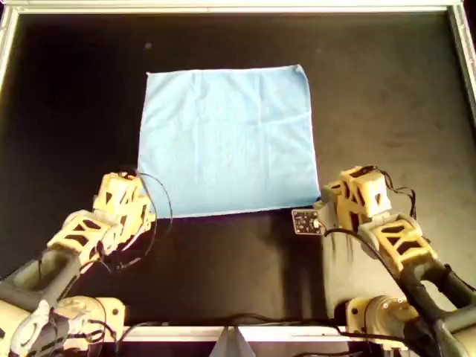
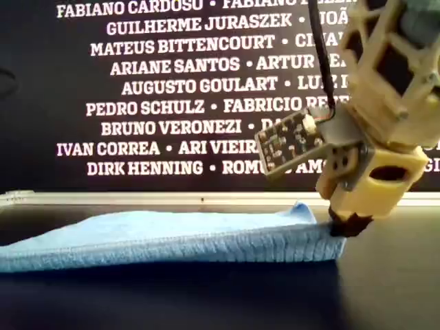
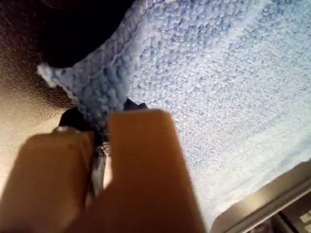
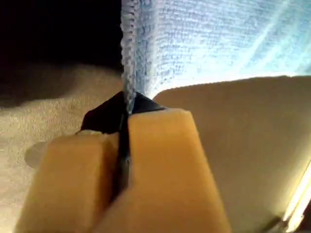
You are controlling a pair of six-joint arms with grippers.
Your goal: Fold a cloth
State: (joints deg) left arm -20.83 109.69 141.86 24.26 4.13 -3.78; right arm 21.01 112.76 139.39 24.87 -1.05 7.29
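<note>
Left hand (image 3: 99, 145) pinching near corner of thin, soft light blue ribbed-weave cloth (image 1: 227, 141); right hand (image 4: 124, 145) pinching other near corner. Light, limp, sagging when lifted; best held by corners.

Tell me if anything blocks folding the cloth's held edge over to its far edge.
Nothing visible does. The left hand and right hand are shut on the near corners of the cloth, which has its near edge lifted and is bare on top.
</note>
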